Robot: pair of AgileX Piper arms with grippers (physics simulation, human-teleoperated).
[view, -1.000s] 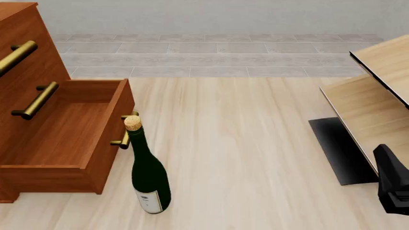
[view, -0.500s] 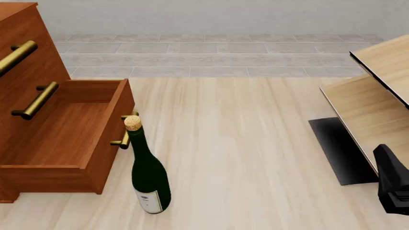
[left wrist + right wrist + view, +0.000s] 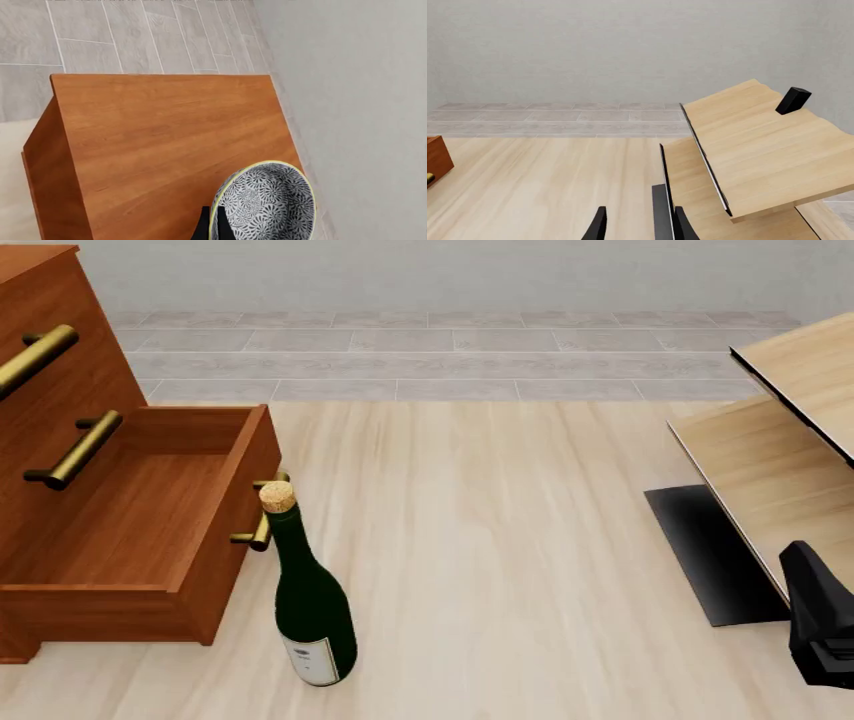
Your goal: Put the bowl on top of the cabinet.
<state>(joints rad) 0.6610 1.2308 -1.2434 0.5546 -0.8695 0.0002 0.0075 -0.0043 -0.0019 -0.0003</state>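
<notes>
No text can be read; the wine bottle's [image 3: 312,615] pale label is too small.

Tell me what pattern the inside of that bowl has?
The bowl has a dense dark floral pattern on white inside, with a pale yellowish-green rim. It shows best in the left wrist view.

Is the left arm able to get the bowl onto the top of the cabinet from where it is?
Probably yes. The left pincer grips the bowl by its rim, right above the cabinet top, and nothing shows between them. Whether the bowl already touches the wood I cannot tell.
</notes>
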